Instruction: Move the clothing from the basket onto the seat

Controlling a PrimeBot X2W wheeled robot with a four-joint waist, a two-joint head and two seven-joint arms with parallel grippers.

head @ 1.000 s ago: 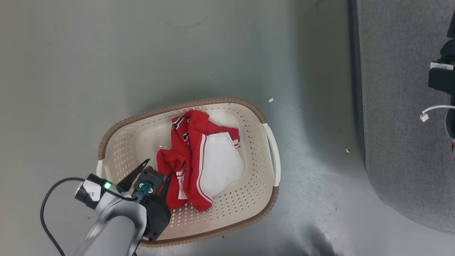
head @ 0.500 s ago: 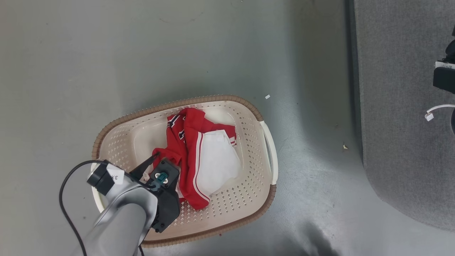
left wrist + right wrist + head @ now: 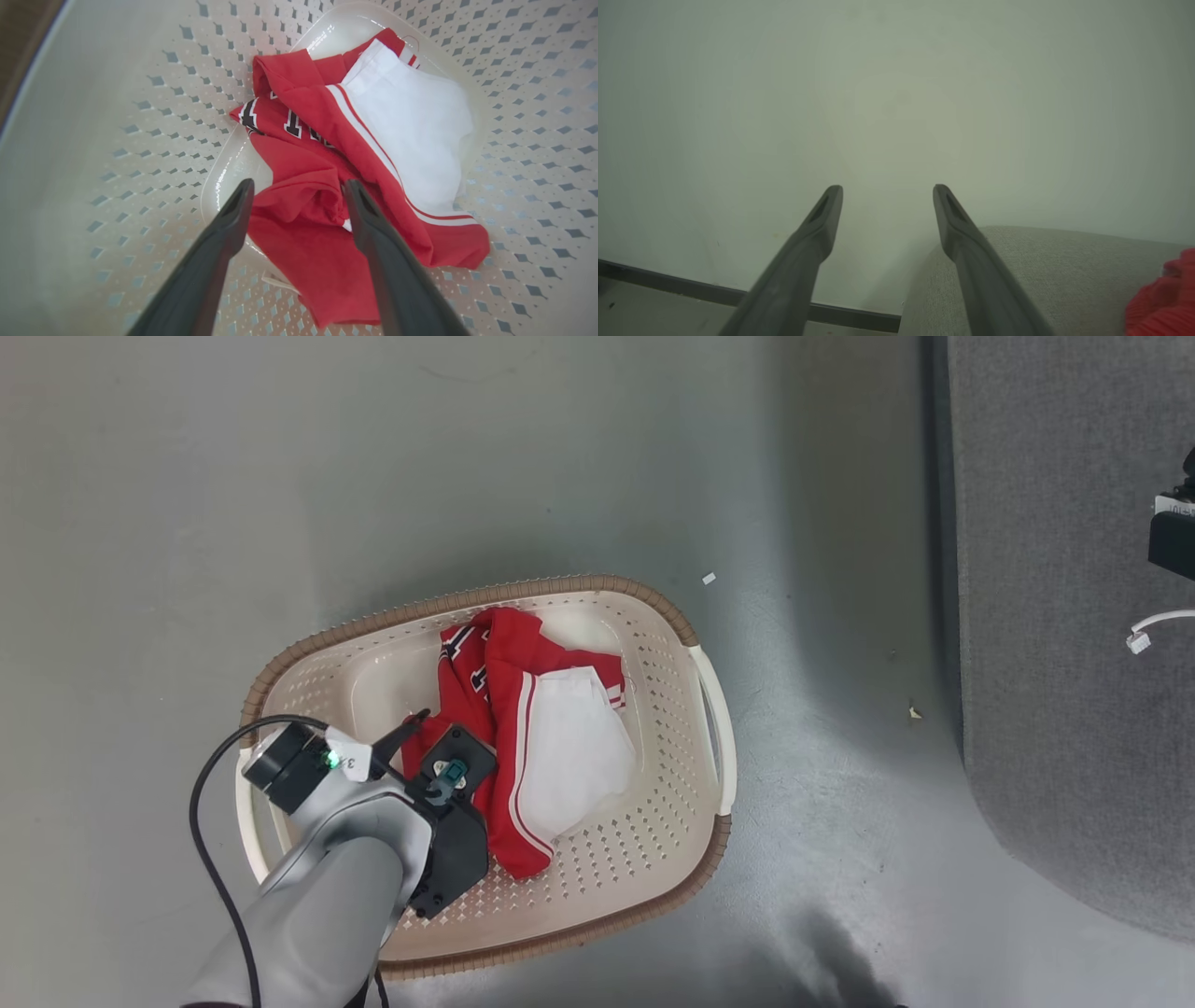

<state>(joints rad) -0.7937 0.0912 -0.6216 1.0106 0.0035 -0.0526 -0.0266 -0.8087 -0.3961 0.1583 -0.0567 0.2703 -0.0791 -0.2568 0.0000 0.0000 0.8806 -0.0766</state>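
- Head view: the left gripper, jaws wide, reaches from the lower left into the basket, at the lower-left edge of the clothing. The clothing lies bunched at the basket's middle, red with a white panel. The basket stands on the floor at frame centre. The seat occupies the right side, well apart.
- Left wrist view: the gripper holds nothing. Its fingers stand either side of a red fold. Dark lettering shows at upper centre.
- Right wrist view: the right gripper, jaws wide and empty, faces a pale wall. A red cloth lies on the seat at the lower-right corner.
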